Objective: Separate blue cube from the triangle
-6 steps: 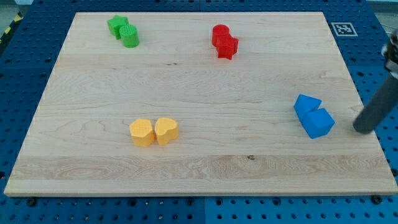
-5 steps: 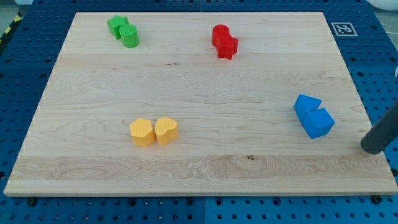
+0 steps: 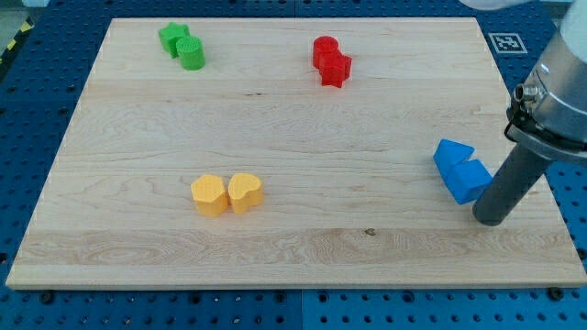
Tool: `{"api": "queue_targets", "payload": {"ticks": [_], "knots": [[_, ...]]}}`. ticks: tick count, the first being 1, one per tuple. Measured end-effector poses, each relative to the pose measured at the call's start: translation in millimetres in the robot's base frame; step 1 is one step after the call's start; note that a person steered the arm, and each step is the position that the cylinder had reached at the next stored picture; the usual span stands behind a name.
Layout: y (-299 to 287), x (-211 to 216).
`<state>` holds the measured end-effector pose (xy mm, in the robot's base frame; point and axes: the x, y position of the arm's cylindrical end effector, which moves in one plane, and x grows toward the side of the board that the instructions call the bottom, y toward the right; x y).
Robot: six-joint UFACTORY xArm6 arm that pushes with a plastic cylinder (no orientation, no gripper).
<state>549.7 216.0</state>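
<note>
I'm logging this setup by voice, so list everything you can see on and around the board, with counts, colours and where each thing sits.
blue cube: 1, blue, view's right, touching the triangle
blue triangle: 1, blue, just above-left of the cube
red blocks: 2, red, touching, top centre-right; the lower looks star-shaped
green blocks: 2, green, touching, top left; the lower looks like a cylinder
yellow blocks: 2, yellow, side by side, lower left of centre; the right one looks heart-shaped
wooden board: 1, light wood, fills most of the view
pegboard table: 1, blue, around the board
marker tag: 1, black and white, top right corner
my tip: 1, dark rod, just below-right of the blue cube, close to it; contact unclear
</note>
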Motion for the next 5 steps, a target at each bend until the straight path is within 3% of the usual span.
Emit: {"api": "queue_targets", "payload": {"ticks": [1, 3, 4, 5], "knots": [[13, 0], [7, -40], [-49, -44], [-57, -60]]}}
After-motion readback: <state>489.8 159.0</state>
